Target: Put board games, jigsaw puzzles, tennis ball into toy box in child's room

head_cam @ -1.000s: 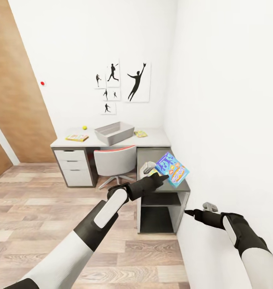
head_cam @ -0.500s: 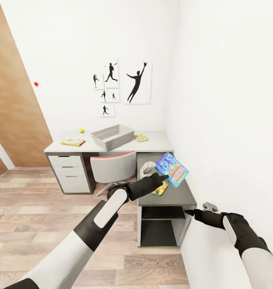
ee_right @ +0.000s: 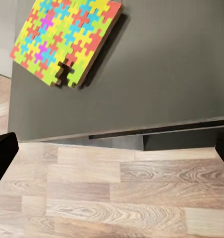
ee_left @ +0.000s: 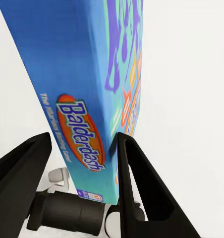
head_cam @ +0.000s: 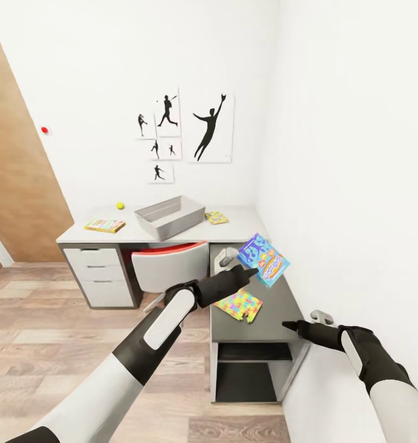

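Note:
My left gripper (head_cam: 250,271) is shut on the blue board game (head_cam: 264,259), held tilted above the dark section of the table (head_cam: 282,301). In the left wrist view the box (ee_left: 77,74), lettered Balderdash, sits between both fingers (ee_left: 137,173). A jigsaw puzzle (head_cam: 239,305) lies on that dark section, below my left hand; the right wrist view looks down on it (ee_right: 65,37). My right gripper (head_cam: 290,324) is open above the table's front corner. On the pale top stand the toy box (head_cam: 170,216), a tennis ball (head_cam: 119,205), another board game (head_cam: 104,225) and a second puzzle (head_cam: 216,217).
A red chair (head_cam: 168,264) is pushed under the table beside white drawers (head_cam: 103,274). The small grey shape at the back of the dark section is part of my left wrist. The white wall runs close along my right arm. Wood-plank floor (head_cam: 48,344) lies open to the left.
The camera has moved closer to the table, so the whole view has shifted. The puzzle on the dark section has come fully into sight. Both arms hold the same pose.

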`<state>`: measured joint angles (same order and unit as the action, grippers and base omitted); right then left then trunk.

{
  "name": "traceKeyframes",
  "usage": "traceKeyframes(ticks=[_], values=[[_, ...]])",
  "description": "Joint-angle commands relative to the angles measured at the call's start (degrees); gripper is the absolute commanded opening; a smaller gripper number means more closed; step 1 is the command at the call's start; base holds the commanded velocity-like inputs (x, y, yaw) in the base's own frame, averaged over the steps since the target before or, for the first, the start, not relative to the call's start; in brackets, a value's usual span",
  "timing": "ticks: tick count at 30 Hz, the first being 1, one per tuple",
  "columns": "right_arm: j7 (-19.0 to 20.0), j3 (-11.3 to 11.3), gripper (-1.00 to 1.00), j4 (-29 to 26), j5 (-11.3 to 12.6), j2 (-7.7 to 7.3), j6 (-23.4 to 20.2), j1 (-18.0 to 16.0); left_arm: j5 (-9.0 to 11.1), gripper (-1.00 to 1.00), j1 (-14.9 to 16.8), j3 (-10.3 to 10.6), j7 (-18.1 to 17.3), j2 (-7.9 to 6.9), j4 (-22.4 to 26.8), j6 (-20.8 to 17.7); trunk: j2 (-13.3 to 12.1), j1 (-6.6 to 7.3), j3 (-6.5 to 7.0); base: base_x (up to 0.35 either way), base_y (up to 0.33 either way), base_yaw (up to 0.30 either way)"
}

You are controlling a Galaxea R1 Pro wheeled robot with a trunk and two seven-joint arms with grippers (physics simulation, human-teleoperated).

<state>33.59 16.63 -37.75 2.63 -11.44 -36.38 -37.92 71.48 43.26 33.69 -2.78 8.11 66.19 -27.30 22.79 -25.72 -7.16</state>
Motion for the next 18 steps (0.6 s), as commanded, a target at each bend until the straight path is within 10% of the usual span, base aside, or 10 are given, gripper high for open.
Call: traceKeyframes(ticks=[1, 18], values=[[0.08, 0.16, 1.0, -0.04, 0.27, 0.01, -0.47, -0.05, 0.33, -1.0, 0.06, -0.03, -0.05, 0.02, 0.0, -0.2, 0.12, -0.07, -0.12, 0.271, 0.0, 0.0], [0.08, 0.16, 1.0, -0.13, 0.27, 0.01, -0.5, -0.05, 0.33, -1.0, -0.3, -0.1, -0.12, 0.05, 0.0, -0.13, 0.12, -0.07, -0.12, 0.088, 0.0, 0.0]])
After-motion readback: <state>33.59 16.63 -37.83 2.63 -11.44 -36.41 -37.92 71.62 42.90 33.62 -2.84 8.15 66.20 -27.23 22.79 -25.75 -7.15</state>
